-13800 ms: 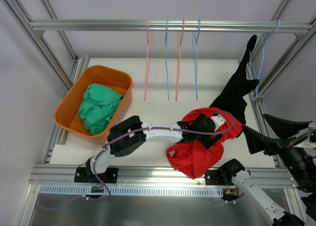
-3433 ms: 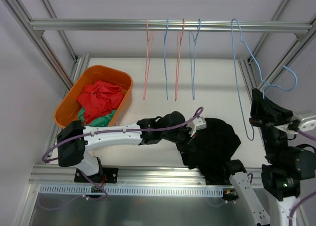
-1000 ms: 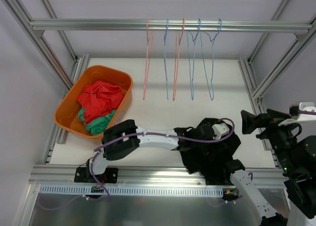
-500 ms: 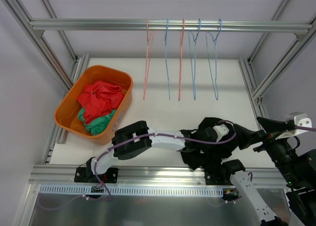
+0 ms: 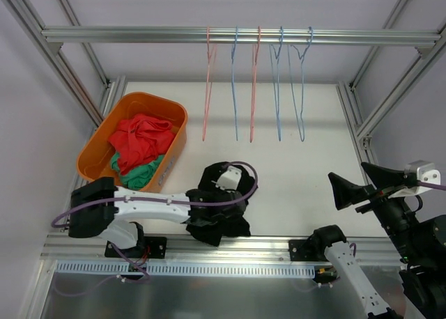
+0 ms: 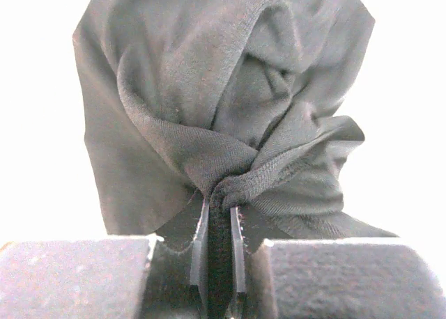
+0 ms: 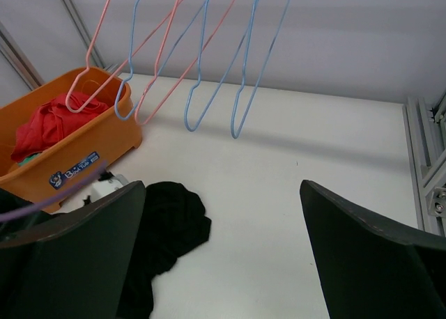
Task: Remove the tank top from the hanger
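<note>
Black tank top (image 5: 224,225) crumpled by the table (image 5: 300,159) near edge, long axis unreadable, left tool (image 6: 217,214) pinching its fold, right tool (image 7: 223,184) spread wide

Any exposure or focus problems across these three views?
Left wrist: background blown out white; the black tank top, pinched in the left gripper, reads washed-out grey. Right wrist: the right gripper, open, shows as dark, soft silhouettes; hangers reasonably sharp. Top external: even light, no glare on the table, tank top a featureless black mass.
</note>
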### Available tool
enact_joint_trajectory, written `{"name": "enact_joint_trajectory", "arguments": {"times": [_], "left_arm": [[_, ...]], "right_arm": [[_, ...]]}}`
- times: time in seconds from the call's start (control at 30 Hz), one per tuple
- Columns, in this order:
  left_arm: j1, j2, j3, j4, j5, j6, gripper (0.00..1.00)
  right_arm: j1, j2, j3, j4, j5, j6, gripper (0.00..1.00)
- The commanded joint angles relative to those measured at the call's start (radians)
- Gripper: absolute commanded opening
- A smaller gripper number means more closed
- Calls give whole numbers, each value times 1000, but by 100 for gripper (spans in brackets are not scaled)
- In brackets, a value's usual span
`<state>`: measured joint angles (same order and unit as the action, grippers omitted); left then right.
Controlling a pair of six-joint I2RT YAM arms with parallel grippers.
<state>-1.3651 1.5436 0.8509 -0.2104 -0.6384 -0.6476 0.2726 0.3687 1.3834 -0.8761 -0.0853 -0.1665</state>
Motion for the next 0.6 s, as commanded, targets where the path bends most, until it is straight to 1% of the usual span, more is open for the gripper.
{"name": "enact_joint_trajectory", "arguments": {"times": [0.0,0.13,0.2,0.23,0.3,0.4,0.5,0.53,0.57], "left_arm": [[27,-155,-21,-242,-222,-201,0],[116,-301,8,-335,-253,-178,0],[162,-358,28,-365,-265,-146,0],[181,-411,52,-394,-267,-133,0],[234,-483,82,-414,-261,-74,0],[276,-545,170,-464,-291,6,0],[345,-565,272,-492,-303,100,0],[386,-563,321,-494,-303,124,0],[405,-560,345,-495,-307,175,0]], "right_arm": [[-3,-2,-20,98,-28,28,99],[-3,6,-24,130,-45,41,99],[-3,9,-20,132,-47,41,100],[-4,10,-18,135,-47,39,99],[-3,12,-11,135,-45,38,100],[-4,22,8,137,-45,32,99],[-1,29,16,143,-48,33,100],[-3,30,16,149,-51,36,100],[-4,32,16,152,-56,36,100]]}}
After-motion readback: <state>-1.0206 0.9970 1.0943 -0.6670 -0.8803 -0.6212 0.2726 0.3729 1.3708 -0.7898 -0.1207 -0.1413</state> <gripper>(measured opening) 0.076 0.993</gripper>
